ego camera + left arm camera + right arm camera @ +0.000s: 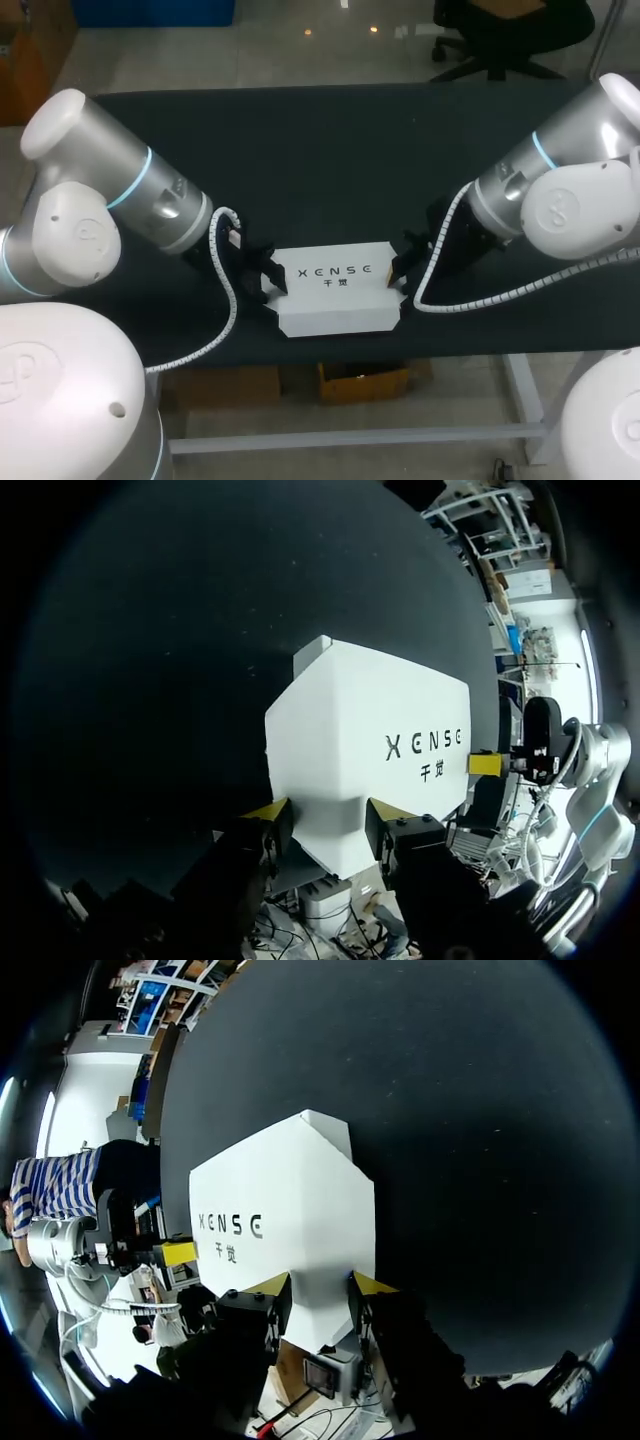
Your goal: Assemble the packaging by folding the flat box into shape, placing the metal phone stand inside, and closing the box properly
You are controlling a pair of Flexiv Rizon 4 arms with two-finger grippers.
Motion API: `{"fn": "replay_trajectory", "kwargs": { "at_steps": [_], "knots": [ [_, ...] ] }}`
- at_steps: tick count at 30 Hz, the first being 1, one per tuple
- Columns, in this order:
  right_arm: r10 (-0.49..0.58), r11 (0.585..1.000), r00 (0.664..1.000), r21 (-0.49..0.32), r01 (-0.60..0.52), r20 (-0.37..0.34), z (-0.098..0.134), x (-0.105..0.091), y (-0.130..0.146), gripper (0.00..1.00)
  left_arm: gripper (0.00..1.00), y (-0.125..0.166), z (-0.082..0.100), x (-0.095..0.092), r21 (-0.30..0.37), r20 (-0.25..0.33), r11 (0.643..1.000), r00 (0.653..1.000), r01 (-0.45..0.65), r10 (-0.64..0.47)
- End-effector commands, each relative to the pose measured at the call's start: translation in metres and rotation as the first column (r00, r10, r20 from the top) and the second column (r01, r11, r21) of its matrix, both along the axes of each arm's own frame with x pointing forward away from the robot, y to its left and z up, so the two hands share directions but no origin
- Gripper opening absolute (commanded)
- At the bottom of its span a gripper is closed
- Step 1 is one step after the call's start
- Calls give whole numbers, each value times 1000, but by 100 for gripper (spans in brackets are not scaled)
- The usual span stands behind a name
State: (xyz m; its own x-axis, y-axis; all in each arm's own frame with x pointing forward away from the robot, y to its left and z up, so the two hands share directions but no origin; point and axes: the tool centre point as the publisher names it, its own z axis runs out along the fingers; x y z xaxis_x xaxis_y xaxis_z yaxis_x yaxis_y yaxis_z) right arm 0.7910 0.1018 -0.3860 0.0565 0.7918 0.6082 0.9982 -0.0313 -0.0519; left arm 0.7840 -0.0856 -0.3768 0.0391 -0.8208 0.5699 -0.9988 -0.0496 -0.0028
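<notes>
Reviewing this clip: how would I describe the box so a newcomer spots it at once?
Start at the black table; near the middle of its front edge lies the white box. The left gripper and right gripper each clasp one end. Alone among the dark grippers and tabletop, it is white with dark lettering.

Wide black table stretching side to side, its top matte with barely any sheen. It could be cloth or a mat, hard to say from here. Under the table's front edge, a pale metal leg at the right and a pale crossbar running low.
</notes>
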Motion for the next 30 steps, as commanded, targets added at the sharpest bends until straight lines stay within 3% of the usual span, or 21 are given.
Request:
{"fn": "replay_trajectory", "kwargs": {
  "at_steps": [1, 30],
  "knots": [
    [9, 1000, 1000, 28, -8, -7, -5, 3, 2, 35, 48, -1, -7, 2, -14, 1, 1000, 1000, 6, -6],
    [-4, 992, 1000, 125, 0, 27, -8, 4, 9, 35, 48, -6, -12, 2, -96, 17, 995, 999, 38, -36]
  ]
}}
